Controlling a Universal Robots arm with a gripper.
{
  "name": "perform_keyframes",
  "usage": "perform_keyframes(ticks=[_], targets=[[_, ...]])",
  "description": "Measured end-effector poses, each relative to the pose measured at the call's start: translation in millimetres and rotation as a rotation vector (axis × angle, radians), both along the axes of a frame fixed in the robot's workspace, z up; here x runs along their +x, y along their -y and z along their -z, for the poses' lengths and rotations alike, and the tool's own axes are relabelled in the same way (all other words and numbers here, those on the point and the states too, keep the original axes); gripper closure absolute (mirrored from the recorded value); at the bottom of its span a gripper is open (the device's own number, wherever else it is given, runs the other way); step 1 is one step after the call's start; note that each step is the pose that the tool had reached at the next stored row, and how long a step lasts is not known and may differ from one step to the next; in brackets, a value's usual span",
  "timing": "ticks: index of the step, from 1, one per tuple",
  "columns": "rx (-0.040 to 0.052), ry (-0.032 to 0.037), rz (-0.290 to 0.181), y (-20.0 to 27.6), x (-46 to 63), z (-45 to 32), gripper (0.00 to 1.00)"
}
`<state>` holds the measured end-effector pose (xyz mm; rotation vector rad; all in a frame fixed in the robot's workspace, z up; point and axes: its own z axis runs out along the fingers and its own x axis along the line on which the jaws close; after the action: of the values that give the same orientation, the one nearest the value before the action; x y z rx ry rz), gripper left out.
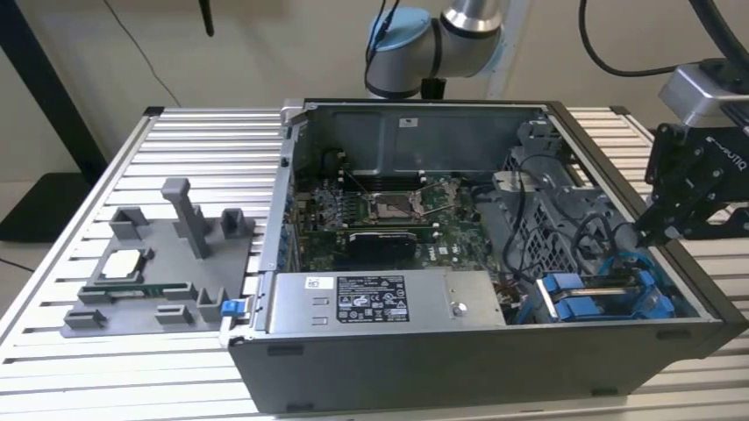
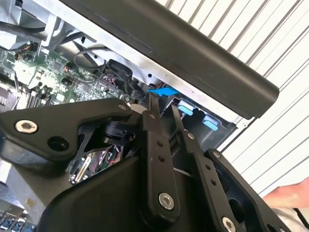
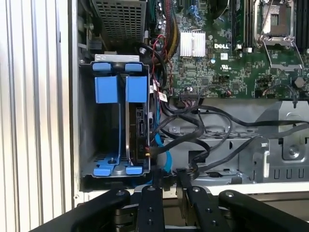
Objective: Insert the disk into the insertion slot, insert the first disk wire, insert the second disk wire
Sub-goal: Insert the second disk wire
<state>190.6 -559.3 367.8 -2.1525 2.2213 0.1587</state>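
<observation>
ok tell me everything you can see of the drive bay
The bay is a grey sheet-metal cage in a corner of the case, at the exterior view's right. Blue plastic tabs sit at both its ends, two side by side. One half looks empty, bare metal showing; the other holds a dark disk on edge. Beside it run black cables and a blue cable. The gripper hangs apart from it.

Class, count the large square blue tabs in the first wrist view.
2, side by side: outer tab by the case wall, inner tab toward the motherboard. More may be hidden.
</observation>
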Motion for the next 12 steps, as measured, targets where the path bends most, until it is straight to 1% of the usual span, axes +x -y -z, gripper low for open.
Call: perform_keyframes(ticks=[2, 3, 5, 7, 8, 12], targets=[[0.0015, -0.0025, 0.000, 0.7, 0.4, 1.0, 0.00], [0.0053, -0.0036, 0.000, 1.3, 0.7, 1.4, 0.00], [0.0184, -0.0044, 0.000, 2.4, 0.8, 2.5, 0.00], [0.0354, -0.0048, 0.000, 3.5, 1.1, 3.3, 0.00], [0.0405, -0.0053, 0.000, 4.3, 1.2, 3.9, 0.00], [0.0497, -0.0096, 0.000, 7.6, 1.5, 6.0, 0.00]])
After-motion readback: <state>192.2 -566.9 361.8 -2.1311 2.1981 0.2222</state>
